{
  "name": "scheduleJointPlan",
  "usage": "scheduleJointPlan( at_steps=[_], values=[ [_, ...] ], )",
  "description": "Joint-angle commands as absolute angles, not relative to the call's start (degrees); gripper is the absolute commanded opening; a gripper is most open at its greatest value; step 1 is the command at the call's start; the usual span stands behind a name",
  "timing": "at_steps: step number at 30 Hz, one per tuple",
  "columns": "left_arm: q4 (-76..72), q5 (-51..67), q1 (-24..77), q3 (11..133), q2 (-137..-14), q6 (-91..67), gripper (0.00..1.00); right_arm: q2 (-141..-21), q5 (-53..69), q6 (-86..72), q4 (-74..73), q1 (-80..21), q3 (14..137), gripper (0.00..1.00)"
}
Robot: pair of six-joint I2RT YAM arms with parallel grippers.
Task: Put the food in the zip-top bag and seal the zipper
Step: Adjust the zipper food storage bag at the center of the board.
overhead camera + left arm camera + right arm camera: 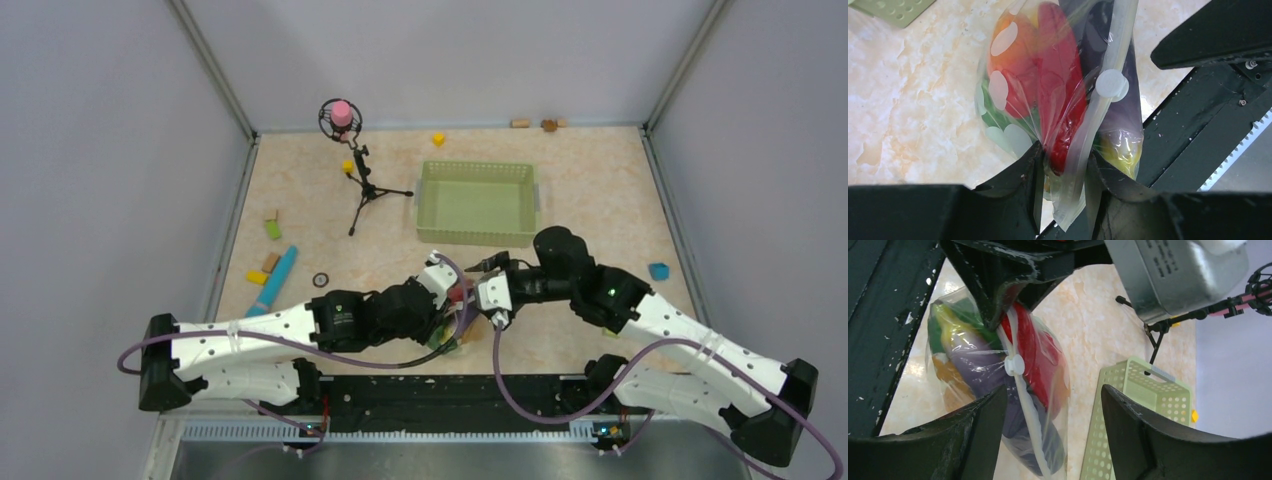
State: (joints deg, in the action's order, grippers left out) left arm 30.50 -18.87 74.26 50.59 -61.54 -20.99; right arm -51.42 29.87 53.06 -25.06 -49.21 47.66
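Near table edge, centre: left gripper (1065,156) pinched shut on zip-top bag (1003,115) at its zipper (1118,40), anchoring the strip; food (1060,100) inside. Right gripper (1054,391) spread wide around the bag, holding nothing, likely readying to press the seal. Basket (478,203) farther back.

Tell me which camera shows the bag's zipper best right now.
Left wrist: the zipper runs close up, pinched in the left gripper. Right wrist shows it thinner, between the open right gripper fingers. Top external hides it behind the arms.
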Motion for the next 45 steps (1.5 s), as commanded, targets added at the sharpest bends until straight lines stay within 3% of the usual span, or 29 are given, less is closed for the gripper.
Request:
scheduleJointPlan(
  at_steps=[1,14,19,20,24,25,32,37,42,45],
  values=[
    [30.50,-17.65,73.28,51.59,-62.43,-19.41,0.00,-51.07,36.07,56.53,-26.23,-48.65,47.52,0.66],
    [28.93,-14.79,72.45,51.56,-61.22,-18.63,0.00,-60.59,36.39,52.25,-25.22,-47.87,48.13,0.37],
    [28.61,-15.78,72.11,51.34,-60.74,-19.55,0.00,-59.67,37.49,52.14,-25.17,-47.48,47.76,0.00],
    [28.88,-16.88,72.08,51.66,-60.55,-20.23,0.00,-59.19,37.72,52.01,-25.17,-47.44,47.54,0.00],
    [30.02,-24.42,72.07,53.04,-57.94,-24.24,0.47,-57.34,38.11,49.55,-23.58,-46.99,46.34,0.00],
    [30.34,-26.96,72.05,53.08,-56.66,-25.66,0.53,-56.80,37.83,47.61,-22.00,-46.81,45.91,0.00],
    [24.14,-39.90,71.98,46.65,-41.21,-32.35,0.67,-52.92,33.35,30.55,-7.65,-46.58,40.43,0.00],
    [16.80,-37.94,71.98,40.06,-33.79,-30.75,0.75,-52.07,30.94,21.46,1.31,-46.55,37.94,0.00],
    [15.38,-33.88,71.98,39.34,-32.76,-28.20,0.82,-49.86,19.07,5.80,13.13,-46.55,35.95,0.00],
    [5.97,-30.32,71.98,36.20,-33.19,-22.37,0.84,-50.23,16.21,-3.40,10.11,-46.52,38.60,0.00]
  ],
)
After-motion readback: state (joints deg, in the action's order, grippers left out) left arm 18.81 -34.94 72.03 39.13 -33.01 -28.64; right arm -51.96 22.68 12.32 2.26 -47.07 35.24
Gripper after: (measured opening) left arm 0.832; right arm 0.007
